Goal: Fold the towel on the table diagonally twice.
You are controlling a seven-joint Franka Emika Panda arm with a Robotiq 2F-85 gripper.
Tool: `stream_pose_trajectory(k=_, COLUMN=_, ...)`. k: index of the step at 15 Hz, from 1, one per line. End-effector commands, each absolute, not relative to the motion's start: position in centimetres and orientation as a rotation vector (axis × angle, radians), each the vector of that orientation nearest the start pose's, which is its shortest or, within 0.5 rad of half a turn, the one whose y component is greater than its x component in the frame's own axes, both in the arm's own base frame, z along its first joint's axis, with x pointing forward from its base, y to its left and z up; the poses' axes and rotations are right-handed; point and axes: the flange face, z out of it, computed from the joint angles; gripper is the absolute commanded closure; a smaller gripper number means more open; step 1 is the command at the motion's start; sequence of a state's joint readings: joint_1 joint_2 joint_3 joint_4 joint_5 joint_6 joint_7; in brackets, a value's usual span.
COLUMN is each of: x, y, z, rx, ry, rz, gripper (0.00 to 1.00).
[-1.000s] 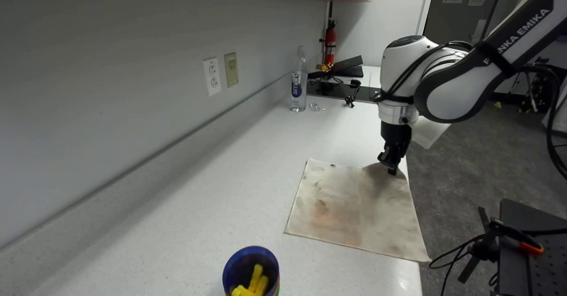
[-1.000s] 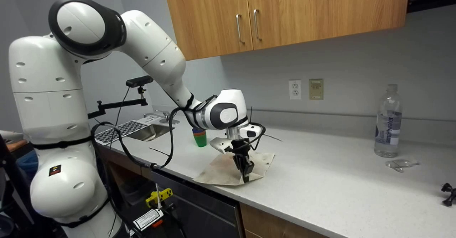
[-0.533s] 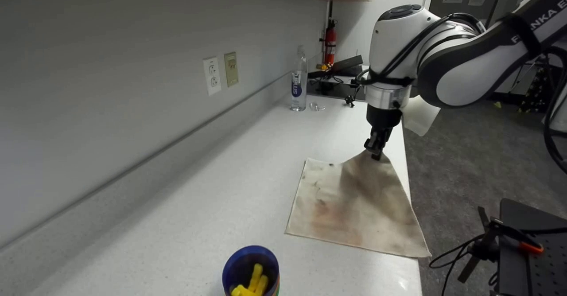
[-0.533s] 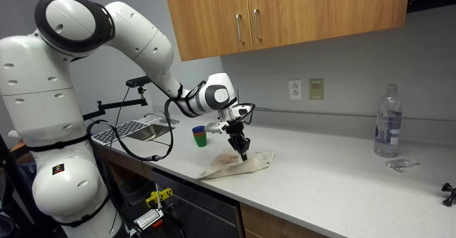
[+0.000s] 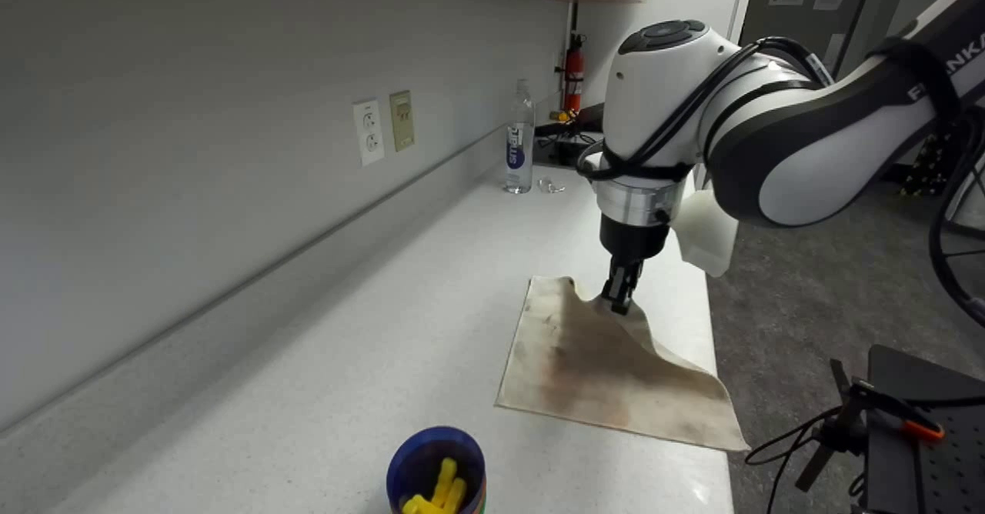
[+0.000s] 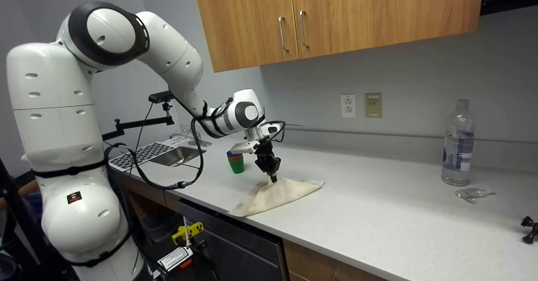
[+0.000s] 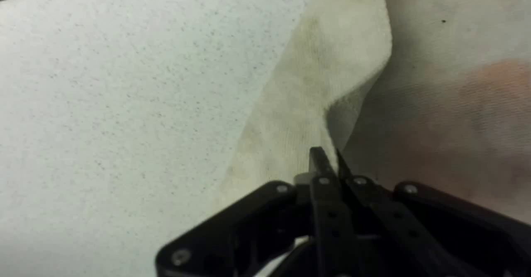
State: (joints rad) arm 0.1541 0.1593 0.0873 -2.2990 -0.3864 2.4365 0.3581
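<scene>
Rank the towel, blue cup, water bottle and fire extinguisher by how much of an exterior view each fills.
Largest to smallest:
Towel
Blue cup, nearest the camera and cut off by the frame
Water bottle
Fire extinguisher
Real sizes may rank differently.

In an exterior view, the upper arm (image 6: 54, 100) is leaned slightly off upright, and a sharp bend is made at the elbow (image 6: 110, 30). From there the forearm (image 6: 174, 54) is sloped down to the wrist (image 6: 247, 110), which is held well below the elbow. In both exterior views the gripper (image 6: 274, 179) is pointed downward, tipped a little from the vertical. In the wrist view its fingers (image 7: 320, 161) are closed, tips side by side, with the black linkages (image 7: 240, 219) spread out behind on both sides.
</scene>
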Motion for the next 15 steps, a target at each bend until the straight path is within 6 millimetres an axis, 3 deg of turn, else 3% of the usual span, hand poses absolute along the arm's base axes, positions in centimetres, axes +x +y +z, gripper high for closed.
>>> stream_pose_trajectory(k=1, x=51.7, y=15.7, z=27.1, rx=-3.34, ry=-0.405, rz=-0.128, gripper=1.0)
stream_pose_trajectory(k=6, x=52.8, y=18.9, z=26.8, rx=-3.281, ry=-0.494, rz=-0.225, gripper=1.0)
stream_pose_trajectory(k=10, x=53.8, y=19.6, z=25.4, rx=-3.24, ry=-0.482, rz=-0.201, gripper=1.0)
stream_pose_trajectory(k=15, x=53.6, y=19.9, z=23.3, rx=-3.204, ry=-0.489, rz=-0.111, gripper=1.0)
